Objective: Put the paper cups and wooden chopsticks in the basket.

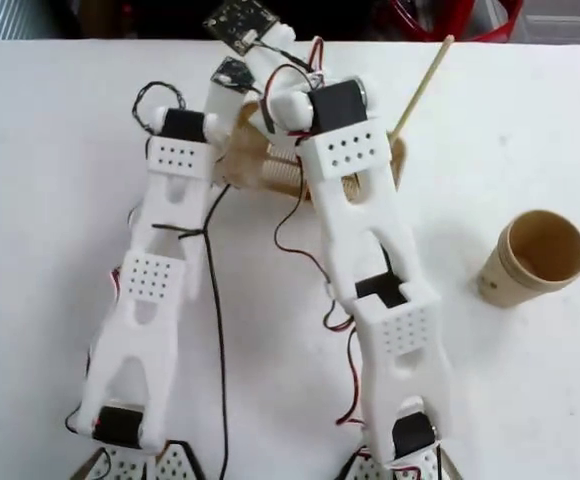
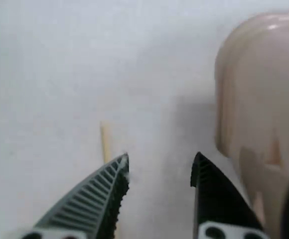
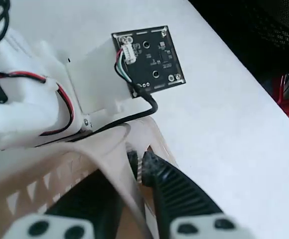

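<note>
in the high view, the basket stood on the white table, mostly covered by both arms, which were stretched over it. a leaning chopstick rose away from the basket's far right corner. its lower end met the rim there, so it seemed to be already inside. one paper cup stood on the table well apart from the basket, on its right side and nearer to the arm bases, with its mouth open to the camera.

in the left wrist view, the left gripper hung low over the table just beside the basket's outer wall. its two jaws were spread apart and held nothing. a lying chopstick rested flat on the table on the far side of the gripper from the basket, with its tip just beyond one jaw.

in the right wrist view, the right gripper was closed on the basket's rim, one jaw inside and one outside. a circuit board of the other arm was just beyond the basket.

i judged that the step in hand was picking up the lying chopstick while the basket was held steady. the next move called for shifting the left gripper away from the basket until the stick lay between the jaws, then closing. a thin stick flat on a table can slip easily, and the cup was not yet collected.
</note>
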